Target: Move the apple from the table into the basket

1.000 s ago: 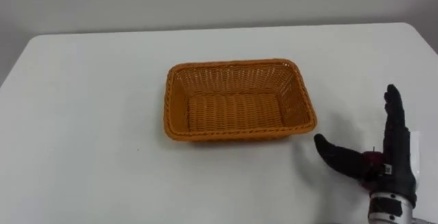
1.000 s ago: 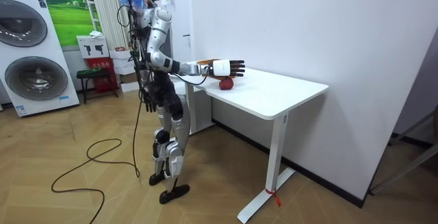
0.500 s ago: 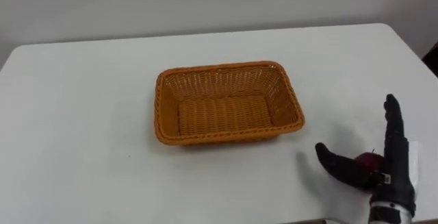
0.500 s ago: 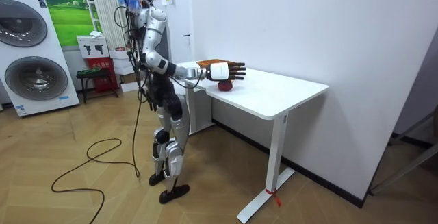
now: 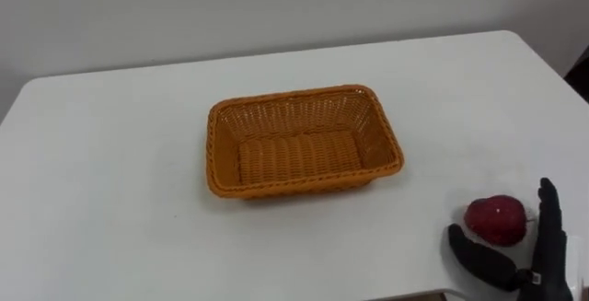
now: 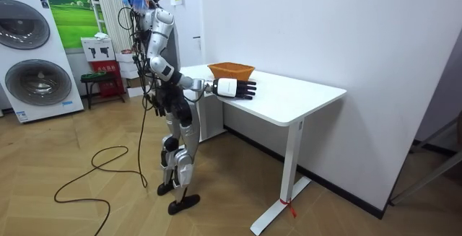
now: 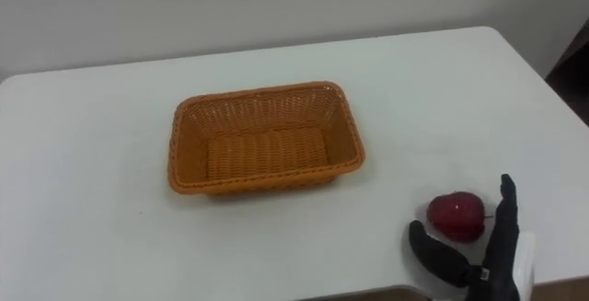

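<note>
A red apple (image 5: 496, 220) rests on the white table (image 5: 110, 200) near its front right corner, apart from the basket. An orange wicker basket (image 5: 293, 186) sits empty at the table's middle. My right hand (image 5: 541, 269) is at the front right edge, just nearer than the apple, open with fingers straight and the thumb spread toward the left. The apple stands just beyond the gap between thumb and fingers; I cannot tell if the fingers touch it. In the room view the right hand (image 6: 242, 89) reaches over the table's near edge, with the basket (image 6: 231, 69) behind it.
I stand at the table's (image 6: 289, 99) long front side, with a white wall behind it. Washing machines (image 6: 36, 63) and a small stool stand at the room view's left. Broad bare tabletop lies left of the basket and in front of it.
My right hand has drawn back and down toward the table's front edge, so the apple it covered now shows in full on the table. The head camera has shifted a little.
</note>
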Available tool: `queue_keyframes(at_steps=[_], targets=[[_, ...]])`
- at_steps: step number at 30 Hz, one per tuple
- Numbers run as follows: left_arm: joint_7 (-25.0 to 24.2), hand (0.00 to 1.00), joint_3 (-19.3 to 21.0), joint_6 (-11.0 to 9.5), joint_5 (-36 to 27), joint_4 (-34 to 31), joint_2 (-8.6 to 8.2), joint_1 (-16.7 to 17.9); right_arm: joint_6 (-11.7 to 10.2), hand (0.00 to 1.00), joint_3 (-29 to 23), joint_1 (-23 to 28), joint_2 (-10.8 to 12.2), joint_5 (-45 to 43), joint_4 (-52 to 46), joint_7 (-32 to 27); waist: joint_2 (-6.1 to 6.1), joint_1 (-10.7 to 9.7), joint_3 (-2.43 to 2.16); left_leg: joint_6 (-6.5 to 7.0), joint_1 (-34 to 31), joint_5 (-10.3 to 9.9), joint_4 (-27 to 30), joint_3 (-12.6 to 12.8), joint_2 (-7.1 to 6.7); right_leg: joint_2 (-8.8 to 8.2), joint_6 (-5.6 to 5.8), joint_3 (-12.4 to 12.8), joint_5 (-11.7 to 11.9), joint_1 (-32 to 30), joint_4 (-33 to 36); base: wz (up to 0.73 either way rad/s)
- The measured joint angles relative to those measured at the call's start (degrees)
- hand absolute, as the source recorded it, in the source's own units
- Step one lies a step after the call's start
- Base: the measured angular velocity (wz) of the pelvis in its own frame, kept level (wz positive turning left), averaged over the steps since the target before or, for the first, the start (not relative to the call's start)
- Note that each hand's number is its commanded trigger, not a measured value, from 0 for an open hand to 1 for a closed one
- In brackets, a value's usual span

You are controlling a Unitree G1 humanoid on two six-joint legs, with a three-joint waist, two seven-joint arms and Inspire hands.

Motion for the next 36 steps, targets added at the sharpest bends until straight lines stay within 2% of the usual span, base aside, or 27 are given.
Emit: queue_keyframes(at_steps=[3, 8, 12, 19, 28, 36], targets=[[0.00, 0.00, 0.00, -0.01, 0.00, 0.01, 0.00, -0.08, -0.90, 1.00, 0.01, 0.04, -0.03, -0.69, 0.82, -0.04, -0.43, -0.05, 0.11, 0.00, -0.15, 0.00, -0.02, 0.00, -0.01, 0.01, 0.00, 0.04, 0.00, 0.28, -0.28, 0.00], [0.00, 0.00, -0.04, -0.01, -0.02, 0.16, 0.01, -0.10, -1.00, 1.00, -2.07, -0.09, -0.51, -1.83, 1.75, -1.98, -0.87, -0.26, 0.17, 0.00, -0.09, 0.00, 0.09, 0.05, -0.05, 0.02, 0.02, -0.03, 0.05, 0.58, -0.88, 0.00], [0.00, 0.00, -0.07, -0.02, 0.03, 0.32, 0.01, -0.27, -0.95, 1.00, -3.55, -0.88, -0.96, -2.63, 2.67, -3.67, -0.85, -0.23, 0.17, -0.07, -0.10, -0.04, 0.02, 0.06, -0.05, 0.12, 0.02, -0.13, 0.05, 0.60, -1.03, 0.00], [0.34, 0.00, -1.06, -0.01, 0.03, 0.35, 0.03, -0.26, -0.74, 1.00, -3.23, -0.89, -1.12, -3.08, 2.69, -5.63, -0.50, -0.05, 0.05, -0.16, -0.07, -0.09, -0.08, 0.06, 0.12, 0.19, -0.06, -0.19, 0.10, 0.81, -1.67, 0.00], [0.16, 0.00, -1.04, 0.00, 0.00, -0.55, 0.04, -0.63, 0.95, 1.00, 1.29, 0.17, -0.27, -3.09, -2.20, -3.69, -0.39, 0.18, 0.27, -0.18, -0.12, -0.11, -0.11, 0.13, 0.11, 0.19, -0.06, 0.05, 0.10, 0.22, -1.45, -0.01], [-0.02, 0.00, -1.05, -0.11, -0.10, 0.01, 0.04, -0.78, 2.13, 1.00, 3.47, 0.03, -0.18, -1.40, -4.43, -3.28, -0.37, 1.46, 0.56, -0.18, -0.12, -0.11, -0.23, 0.57, 0.08, 0.20, -0.06, 0.23, 0.10, -0.30, -0.77, -0.02]])
